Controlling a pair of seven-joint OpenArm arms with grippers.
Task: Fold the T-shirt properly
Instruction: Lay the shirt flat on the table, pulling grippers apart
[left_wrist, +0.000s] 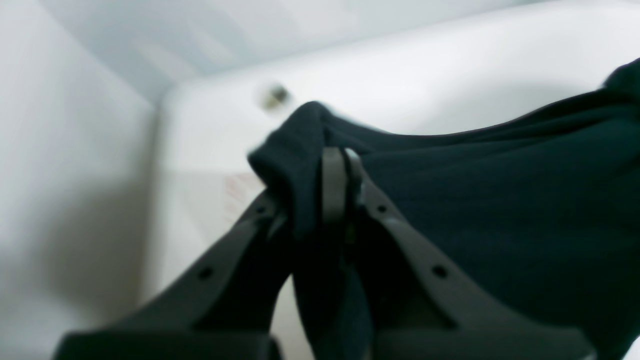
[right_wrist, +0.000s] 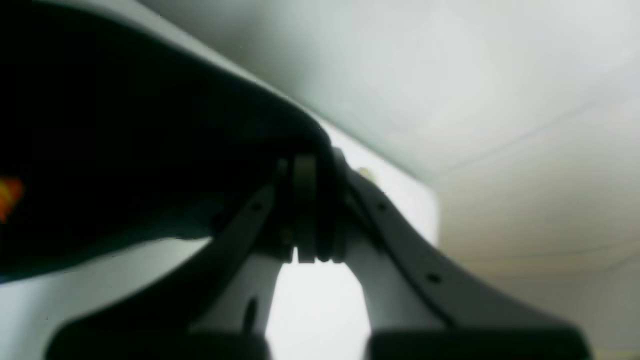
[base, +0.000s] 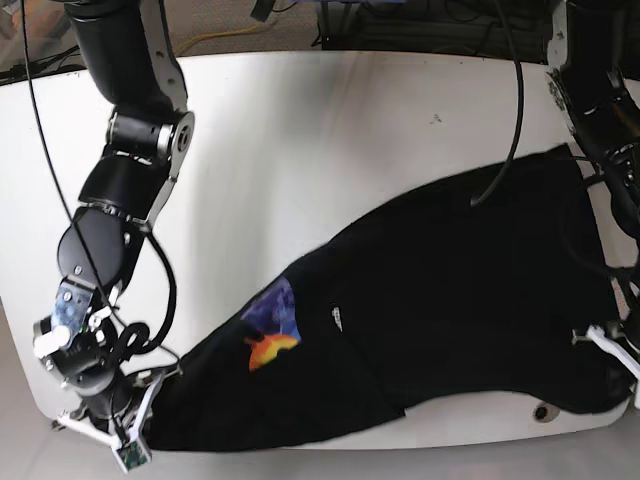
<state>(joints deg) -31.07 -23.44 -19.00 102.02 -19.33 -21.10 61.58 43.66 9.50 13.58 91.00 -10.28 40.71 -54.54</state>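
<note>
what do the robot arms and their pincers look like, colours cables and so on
Both arms are bulky matte black segments with silver-grey joint rings, and loose black cables run alongside them. The right arm shows white connectors near its wrist. The left pincer and right pincer have dark grey, tapering plastic fingers dotted with small screw holes.

Soft matt black cloth T-shirt with colourful printed graphic, smooth white table, matt dark plastic gripper fingers

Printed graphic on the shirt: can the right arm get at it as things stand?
Probably not: the right gripper is shut on the T-shirt edge at the table corner. The graphic lies exposed nearby, but the jaws must release first.
</note>
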